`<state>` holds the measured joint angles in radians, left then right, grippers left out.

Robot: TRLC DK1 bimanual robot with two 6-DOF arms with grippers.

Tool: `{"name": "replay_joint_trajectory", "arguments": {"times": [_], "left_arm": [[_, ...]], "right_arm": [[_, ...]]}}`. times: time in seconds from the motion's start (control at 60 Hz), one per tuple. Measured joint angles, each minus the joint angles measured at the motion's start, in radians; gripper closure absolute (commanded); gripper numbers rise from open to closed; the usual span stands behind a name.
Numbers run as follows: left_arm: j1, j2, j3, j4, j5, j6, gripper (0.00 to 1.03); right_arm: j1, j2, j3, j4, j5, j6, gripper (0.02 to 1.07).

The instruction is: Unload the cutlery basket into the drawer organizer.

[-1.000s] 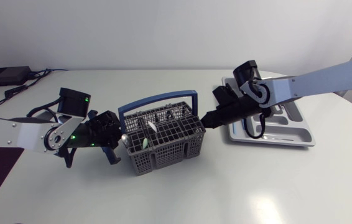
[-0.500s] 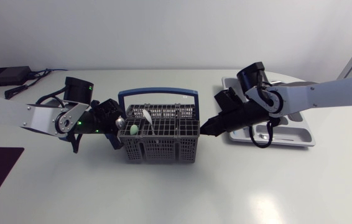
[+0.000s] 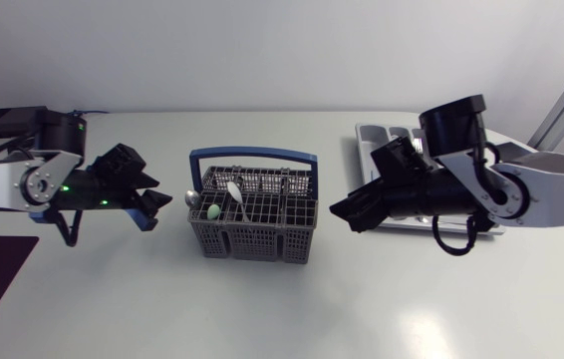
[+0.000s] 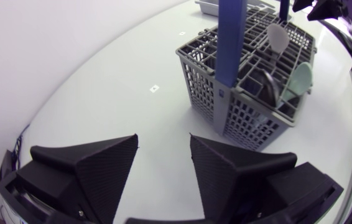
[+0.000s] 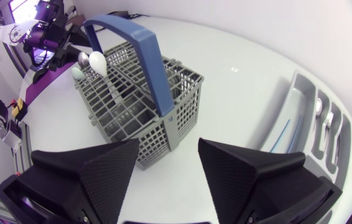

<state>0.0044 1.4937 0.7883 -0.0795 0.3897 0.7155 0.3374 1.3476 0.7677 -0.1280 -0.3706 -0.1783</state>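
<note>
The cutlery basket (image 3: 252,241) is stood near the centre of the table (image 3: 262,319), with its blue handle (image 3: 252,157) upright. The left gripper (image 3: 148,205) is held at the basket's 9 o'clock, near it but not touching. The right gripper (image 3: 346,212) is held at its 3 o'clock, likewise apart.

In both wrist views the fingers are seen spread wide with nothing between them, and the basket lies ahead of them.

Three spoon bowls are seen above the basket's rim at the end nearest the left gripper: a white spoon (image 3: 234,188), a pale green spoon (image 3: 212,210) and a metal spoon (image 3: 192,197). The white spoon's handle is partly visible, slanting down to the grid. Whether more cutlery lies deeper in the basket cannot be determined.

The drawer organizer (image 3: 374,138) is placed at the basket's 2 o'clock. In the head view most of it is covered by the right arm. In the right wrist view it is only partly seen, and the items in its compartments cannot be made out.
</note>
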Motion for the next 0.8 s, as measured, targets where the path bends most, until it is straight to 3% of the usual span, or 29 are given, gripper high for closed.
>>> {"name": "replay_joint_trajectory", "arguments": {"times": [0.133,0.267,0.467,0.567,0.8], "left_arm": [[0.016,-0.106,0.043,-0.22,0.064,-0.076,0.17],[-0.016,-0.156,0.119,-0.356,0.094,-0.153,0.18],[-0.1,-0.159,0.165,-0.38,0.101,-0.237,0.18],[-0.126,-0.151,0.166,-0.382,0.104,-0.249,0.23],[-0.131,-0.107,0.169,-0.384,0.103,-0.278,0.49]], "right_arm": [[-0.011,-0.092,-0.018,-0.02,0.002,-0.01,0.21],[-0.021,-0.142,-0.027,-0.063,-0.002,-0.01,0.2],[-0.025,-0.163,-0.03,-0.089,-0.021,-0.01,0.2],[-0.025,-0.175,-0.03,-0.097,-0.022,-0.009,0.2],[-0.025,-0.196,-0.03,-0.108,-0.022,-0.009,0.2]]}}
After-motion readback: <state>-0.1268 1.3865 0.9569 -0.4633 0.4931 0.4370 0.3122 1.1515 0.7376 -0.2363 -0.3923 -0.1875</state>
